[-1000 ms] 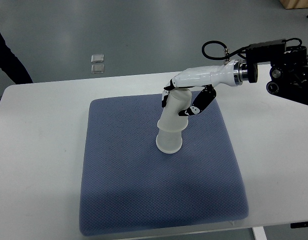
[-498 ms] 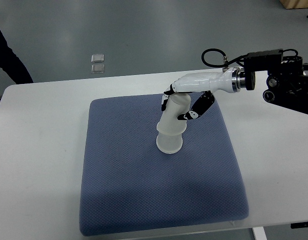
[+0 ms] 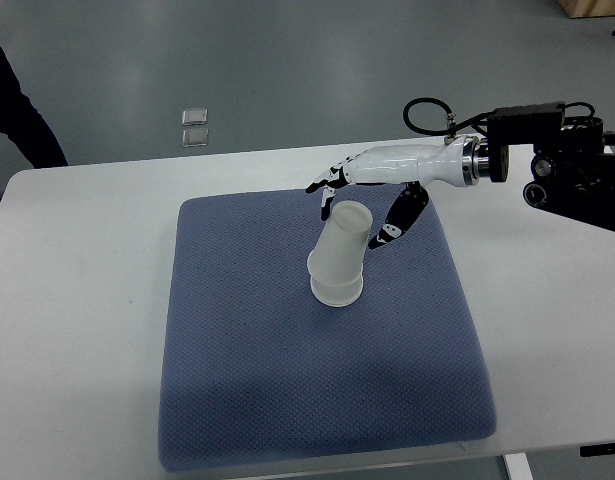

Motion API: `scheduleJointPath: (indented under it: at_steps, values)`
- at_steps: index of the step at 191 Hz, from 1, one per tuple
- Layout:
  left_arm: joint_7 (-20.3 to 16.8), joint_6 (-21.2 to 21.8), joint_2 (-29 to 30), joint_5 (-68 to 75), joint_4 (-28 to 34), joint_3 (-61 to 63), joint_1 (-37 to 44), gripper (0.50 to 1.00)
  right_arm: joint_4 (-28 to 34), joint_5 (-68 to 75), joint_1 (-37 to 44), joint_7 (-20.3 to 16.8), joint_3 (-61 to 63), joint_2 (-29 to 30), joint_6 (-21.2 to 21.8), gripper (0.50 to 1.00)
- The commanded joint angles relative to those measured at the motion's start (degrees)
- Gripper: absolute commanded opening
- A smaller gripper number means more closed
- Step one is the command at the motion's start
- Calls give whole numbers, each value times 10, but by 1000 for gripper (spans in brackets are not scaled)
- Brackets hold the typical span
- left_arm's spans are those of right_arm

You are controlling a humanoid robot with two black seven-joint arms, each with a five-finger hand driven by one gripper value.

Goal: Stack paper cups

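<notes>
Here the right hand point(image 3: 362, 195) hovers open above tilted paper cups point(image 3: 339, 262).

**Matt cloth, glossy plastic**

The cups point(image 3: 339, 262) look like matt white paper, smooth and faintly translucent. The mat point(image 3: 247, 380) is blue-grey cloth with a fine dimpled weave, rough and dull. The table point(image 3: 77, 300) is smooth white, slightly satin. The right hand point(image 3: 372, 195) has a glossy white plastic shell, black joints and a metal wrist ring.
</notes>
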Motion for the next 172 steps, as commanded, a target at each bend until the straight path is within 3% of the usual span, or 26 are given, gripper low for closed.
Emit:
scheduleJointPath:
  at_steps: [1,62,138,172]
  values:
    - [0,0,0,0,0,0,0,1000,1,1,2,0,0,0,0,911]
    - [0,-1,0,0,0,0,0,1000,-6,-1,20,0,22,-7,6,911]
    - [0,-1,0,0,0,0,0,1000,-138,7,31,0,90,6,15,911]
    - [0,-1,0,0,0,0,0,1000,-193,98,1,0,153,39,14,911]
